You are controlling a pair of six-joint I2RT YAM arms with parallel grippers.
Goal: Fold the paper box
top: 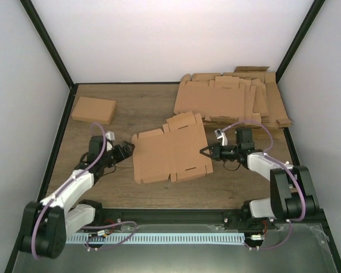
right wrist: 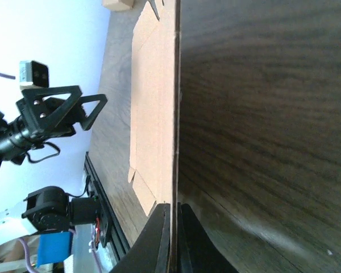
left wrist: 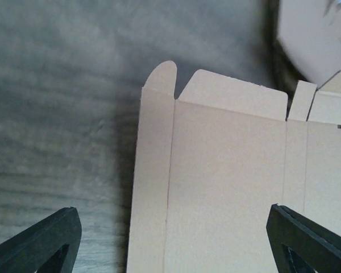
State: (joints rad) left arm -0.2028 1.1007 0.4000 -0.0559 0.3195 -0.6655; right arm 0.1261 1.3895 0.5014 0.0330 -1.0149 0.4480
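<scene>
Right end effector (right wrist: 171,239) clamped on right edge of paper box (top: 170,151) held above tabletop (top: 142,108), left end effector (top: 127,149) wide by its left edge; unfolded sheet still being positioned, next likely raising gripped panel along crease.

Plain brown paper box (top: 170,151), die-cut sheet, unfolded, held above table (top: 142,108), flaps spread.

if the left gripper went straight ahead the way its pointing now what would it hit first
Most likely the paper box. The open left gripper points at its left side panel, which lies just ahead between the fingers. Its height is unclear, so it may skim over the flat cardboard.
</scene>
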